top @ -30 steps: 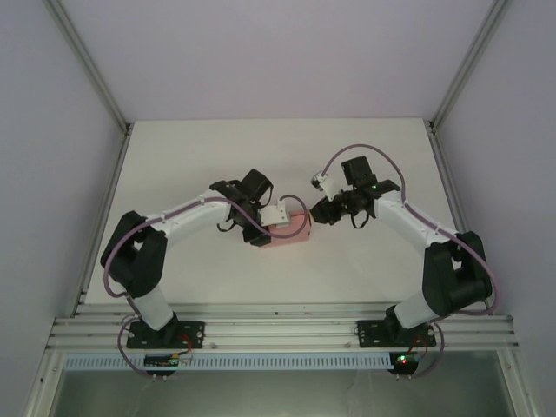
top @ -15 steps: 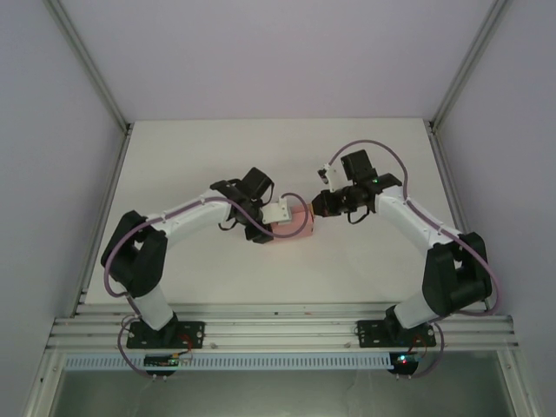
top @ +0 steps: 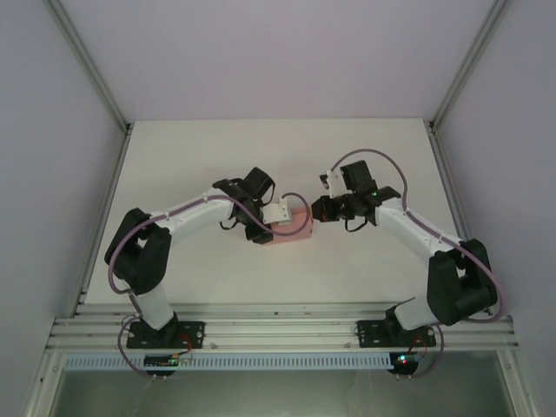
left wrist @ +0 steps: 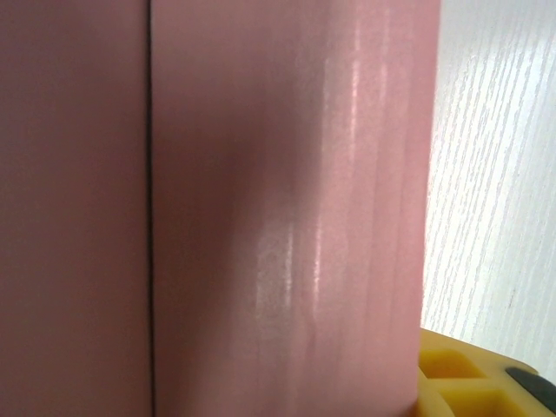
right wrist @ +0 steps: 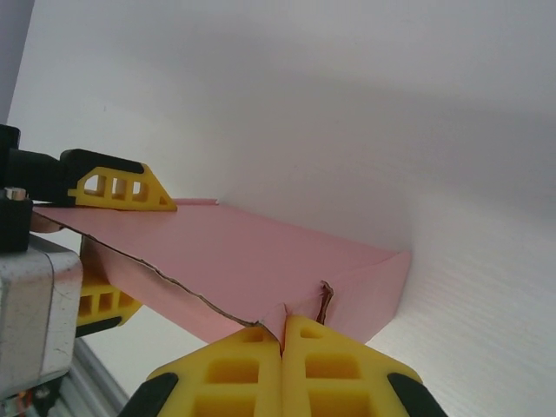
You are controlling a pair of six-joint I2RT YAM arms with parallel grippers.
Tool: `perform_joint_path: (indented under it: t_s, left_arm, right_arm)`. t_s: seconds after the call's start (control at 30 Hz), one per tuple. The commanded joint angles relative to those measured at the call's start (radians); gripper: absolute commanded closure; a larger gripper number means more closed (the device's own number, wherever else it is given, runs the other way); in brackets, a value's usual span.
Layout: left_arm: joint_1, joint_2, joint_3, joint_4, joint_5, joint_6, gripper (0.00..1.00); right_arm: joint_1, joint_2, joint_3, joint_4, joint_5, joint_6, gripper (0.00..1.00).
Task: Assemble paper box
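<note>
The paper box is seen folded up into a small pink rectangular shape, standing upright around the middle of the surface. It's glossy thin card, with one dark seam line spotted up close.

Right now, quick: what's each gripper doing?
Left gripper: partly open around the paper box.
Right gripper: closed, fingertips at the box's end, pinching the card.

2 matching arms out there: left arm and right arm, white shells with black joint housings. 1 mauve cable loops along each. Black base plates show tiny red and green lights. Close in, right gripper: yellow fingers, moulded cut-outs, black backing. Left gripper carries a pale metal block and the same yellow fingers.
</note>
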Motion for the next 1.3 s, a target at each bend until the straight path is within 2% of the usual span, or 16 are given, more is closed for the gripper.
perform_joint_path:
  t_s: [0.0,0.33,0.4,0.53,0.57,0.63,0.73,0.83,0.9,1.07,1.17,1.27]
  left_arm:
    - [0.009,0.027,0.034,0.003,-0.019,-0.02,0.57]
    - [0.008,0.023,0.058,0.0,-0.016,-0.04,0.52]
    - [0.009,0.018,0.066,-0.005,-0.021,-0.049,0.42]
    - [0.007,-0.018,0.075,-0.012,-0.033,-0.075,0.15]
    - [0.007,-0.035,0.071,-0.01,-0.035,-0.08,0.13]
    - [0.006,-0.079,0.054,0.007,-0.057,-0.102,0.0]
    - [0.007,-0.158,0.011,0.053,-0.144,-0.182,0.0]
    - [0.007,-0.231,-0.012,0.061,-0.288,-0.355,0.0]
    - [0.008,-0.274,-0.016,0.026,-0.339,-0.477,0.0]
    - [0.005,-0.352,-0.07,-0.023,-0.256,-0.635,0.02]
    - [0.002,-0.36,-0.085,-0.041,-0.182,-0.689,0.13]
    - [-0.006,-0.359,-0.088,-0.051,-0.159,-0.726,0.27]
  right_arm:
    - [0.037,0.005,-0.091,0.01,0.074,-0.062,1.0]
    - [0.06,-0.012,-0.151,0.109,0.113,-0.05,1.0]
    - [0.066,-0.021,-0.156,0.117,0.128,-0.05,1.0]
    - [0.072,-0.034,-0.147,0.108,0.155,-0.034,1.0]
    - [0.073,-0.036,-0.145,0.107,0.161,-0.032,1.0]
    - [0.081,-0.043,-0.145,0.105,0.177,-0.026,1.0]
    - [0.091,-0.05,-0.148,0.104,0.203,-0.02,1.0]
    - [0.1,-0.051,-0.15,0.097,0.233,-0.013,1.0]
    - [0.106,-0.052,-0.151,0.094,0.255,0.005,1.0]
    - [0.125,-0.056,-0.145,0.092,0.277,0.047,1.0]
    - [0.132,-0.055,-0.138,0.089,0.289,0.09,1.0]
    - [0.146,-0.055,-0.138,0.098,0.312,0.122,1.0]
